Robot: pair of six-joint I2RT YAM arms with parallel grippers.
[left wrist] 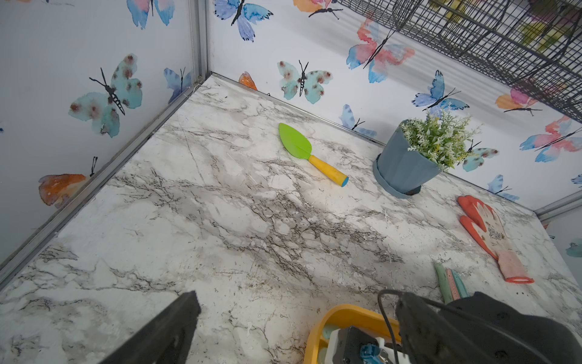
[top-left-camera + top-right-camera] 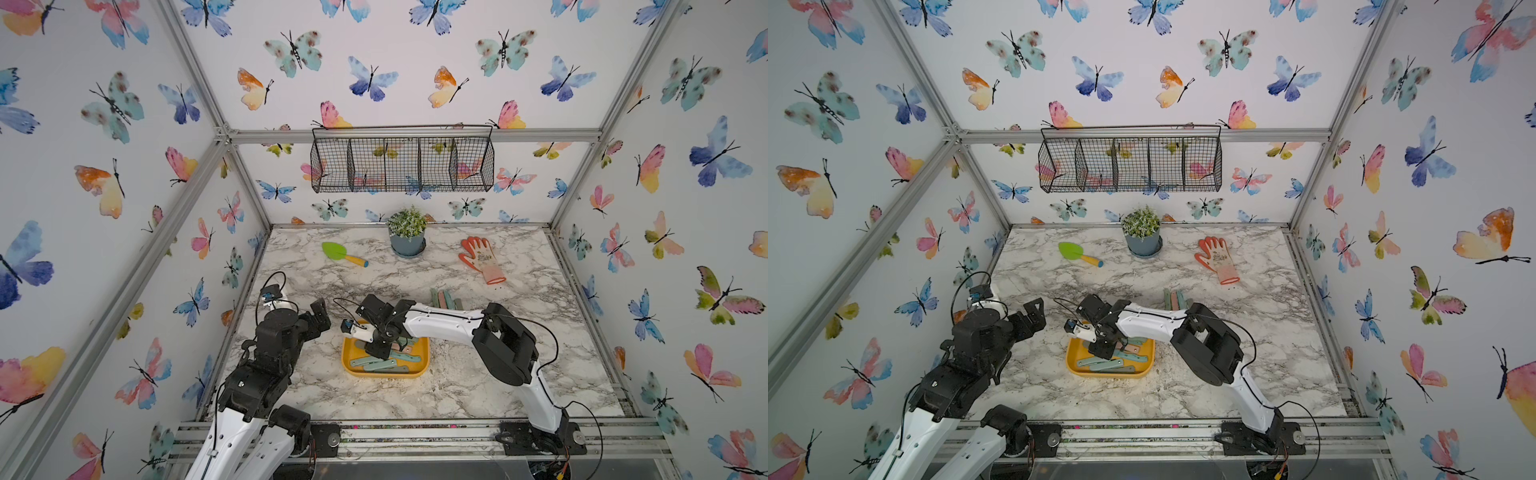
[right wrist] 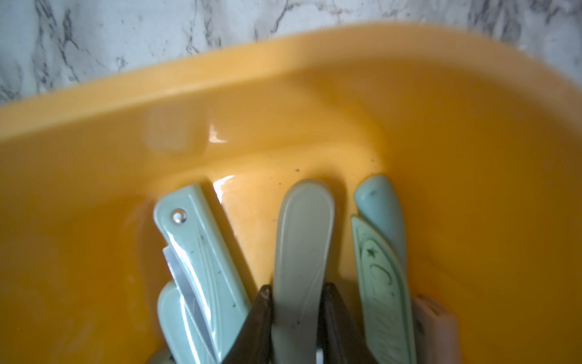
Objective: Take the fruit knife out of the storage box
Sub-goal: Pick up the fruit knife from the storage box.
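While in box (image 3: pixel 220 94), knife (image 3: pixel 302 236) between fingers (image 3: pixel 259 318)

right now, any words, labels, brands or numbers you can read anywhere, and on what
No readable words or numbers anywhere.
Pale mint-green plastic knife handle: only an embossed star and crescent, no letters.
Orange and white fabric glove: print too small to read.

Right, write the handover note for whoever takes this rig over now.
Left gripper: open, empty, hovering left of the storage box.
Right gripper: down in the box, jaws closed against both sides of a grey-green knife, not yet lifted out.
Done: a few knives lie on the table beyond the box.
Left: lift this knife out; several more lie inside.
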